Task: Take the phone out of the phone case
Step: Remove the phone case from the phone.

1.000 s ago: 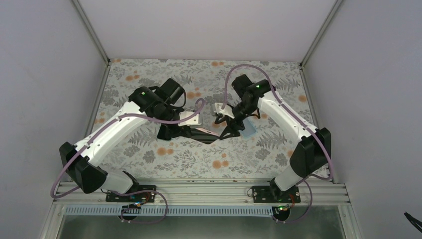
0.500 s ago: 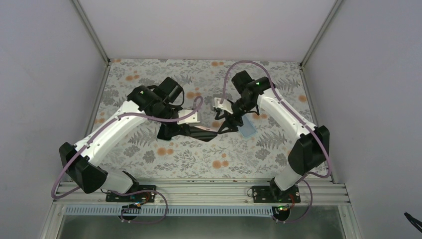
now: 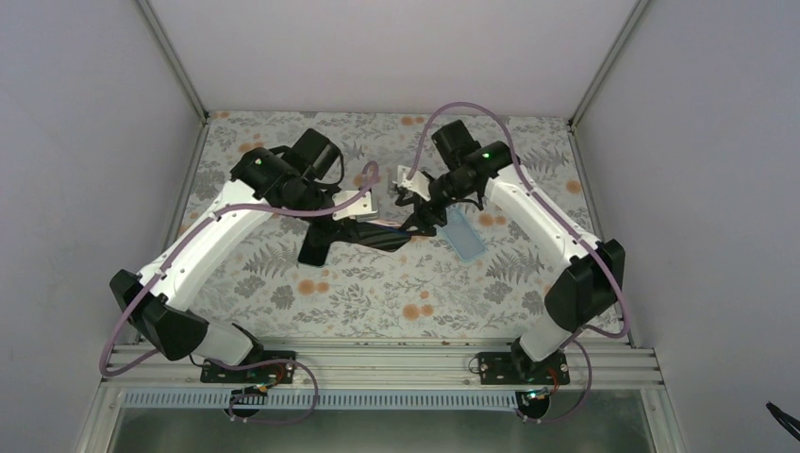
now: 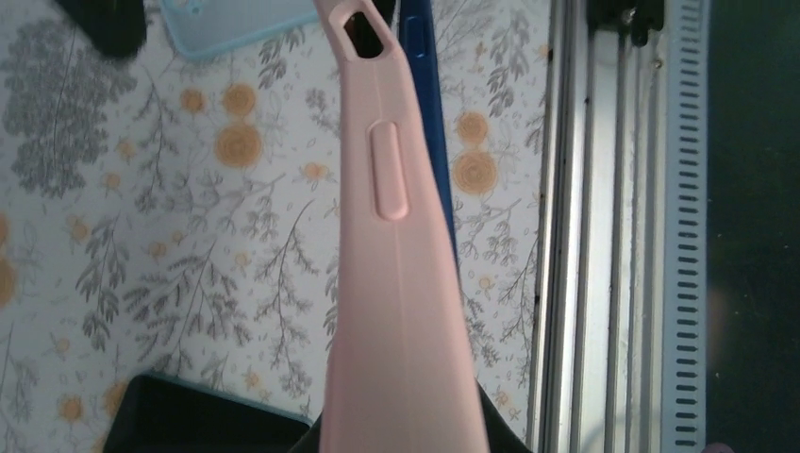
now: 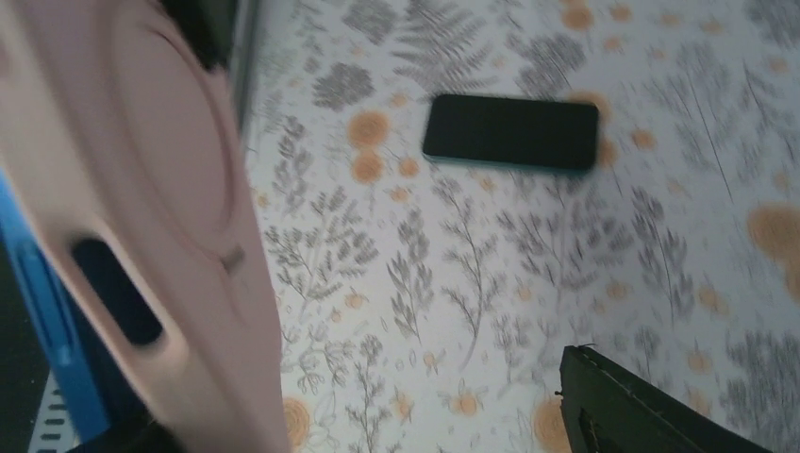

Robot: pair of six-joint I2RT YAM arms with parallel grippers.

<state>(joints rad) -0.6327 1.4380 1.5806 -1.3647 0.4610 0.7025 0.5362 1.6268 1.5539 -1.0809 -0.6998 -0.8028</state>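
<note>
Pink silicone phone case (image 4: 401, 283) | since a second ago raised and carried farther back, now well aloft | left gripper (image 3: 370, 225) clamps it; right gripper (image 3: 416, 212) gapes beside its end | blue phone (image 4: 431, 132) still seated inside; extraction pending

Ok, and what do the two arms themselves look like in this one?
Both the left arm and right arm have smooth white link shells between bulky black joint housings, ending in black jaws. A purple cable runs along each arm. A small green light glows on the right arm's upper joint. Black base plates fix them to a metal rail.
</note>
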